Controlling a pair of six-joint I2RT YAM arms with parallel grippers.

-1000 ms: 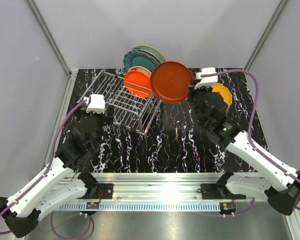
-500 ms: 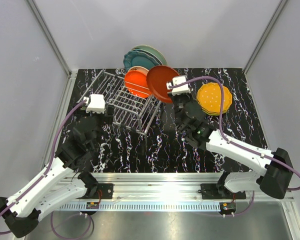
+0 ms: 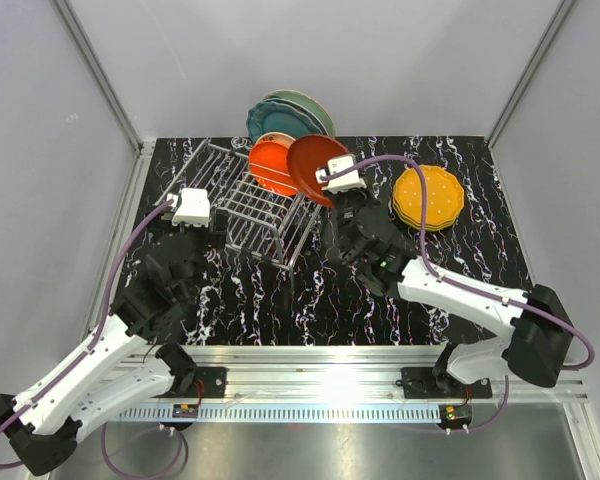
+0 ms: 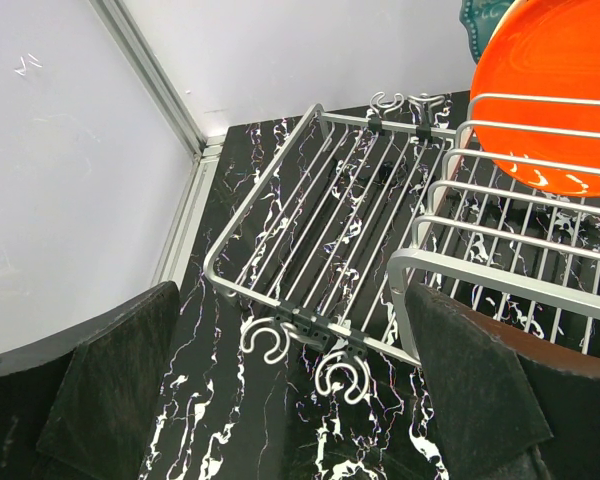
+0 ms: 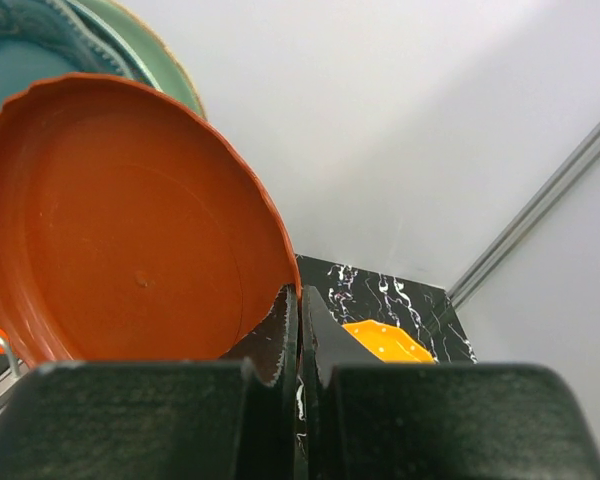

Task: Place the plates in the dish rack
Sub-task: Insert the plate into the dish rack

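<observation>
My right gripper (image 3: 330, 183) is shut on the rim of a dark red-orange plate (image 3: 308, 163), holding it tilted on edge over the right end of the silver dish rack (image 3: 262, 213). In the right wrist view the fingers (image 5: 285, 320) pinch that plate (image 5: 130, 230) at its lower right edge. A brighter orange plate (image 3: 270, 166) stands in the rack, with a dark teal plate (image 3: 273, 121) and a mint green plate (image 3: 308, 105) behind it. A dotted orange-yellow plate (image 3: 428, 197) lies on the table to the right. My left gripper (image 4: 295, 400) stands open and empty just in front of the rack (image 4: 310, 225).
The black marbled table (image 3: 320, 290) is boxed in by grey walls with metal corner posts (image 4: 150, 75). The rack's low left section (image 3: 205, 165) holds nothing. Two wire hooks (image 4: 300, 350) stick out from the rack's near edge toward my left fingers.
My right arm has swung slightly left, carrying the dark red-orange plate further over the rack's right end. The left arm has stayed put.
</observation>
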